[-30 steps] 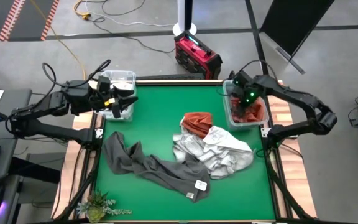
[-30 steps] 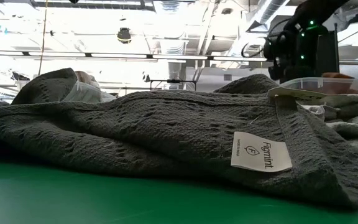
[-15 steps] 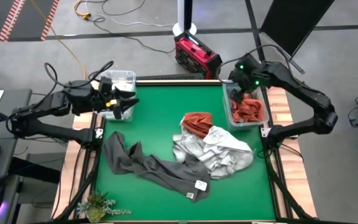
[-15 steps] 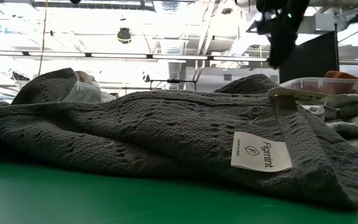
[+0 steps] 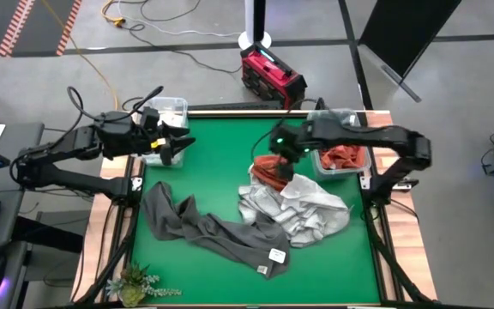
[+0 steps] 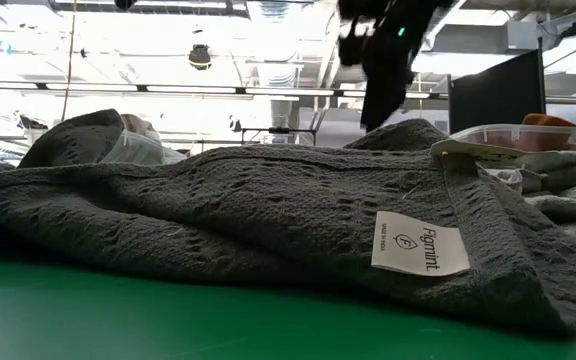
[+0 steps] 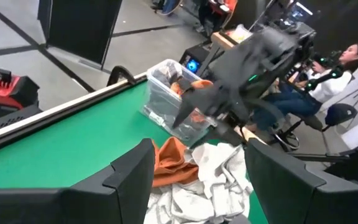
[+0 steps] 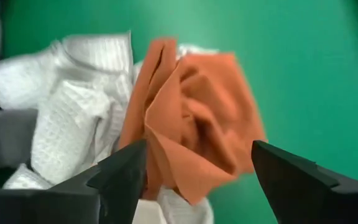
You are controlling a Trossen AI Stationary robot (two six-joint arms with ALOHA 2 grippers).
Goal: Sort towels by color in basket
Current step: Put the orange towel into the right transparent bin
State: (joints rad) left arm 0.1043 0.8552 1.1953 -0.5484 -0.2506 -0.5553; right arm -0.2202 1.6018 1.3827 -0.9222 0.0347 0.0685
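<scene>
Towels lie mid-table: the rust orange towel (image 5: 273, 169) at twelve o'clock of the white towel (image 5: 303, 206). The right gripper (image 5: 283, 165) hangs over it, jaws wide, empty. The left gripper (image 5: 176, 146) waits, parted, at ten o'clock.

Matt green table cover (image 5: 213, 163), knitted dark grey towel (image 6: 218, 215), clear glossy plastic bin (image 7: 166, 102).

Count, high view:
- Arms: 2. Grippers: 2 — left gripper (image 5: 181, 144) upper left of frame, right gripper (image 5: 279, 163) centre.
- Clear bins: 2 — left bin (image 5: 175, 105) upper left, right bin (image 5: 343, 116) upper right.
- Rust orange towels: 2 — one on green table (image 5: 213, 163) at centre (image 5: 264, 169), one in right bin (image 5: 345, 156).
- Dark grey towel: 1 (image 5: 204, 227), lower left of mat.
- White/light towels: one heap (image 5: 303, 209), centre right; number within heap not separable.
- Red case on floor: 1 (image 5: 271, 75), top centre.
- People: more than 1, left wrist view, right and top edges.
</scene>
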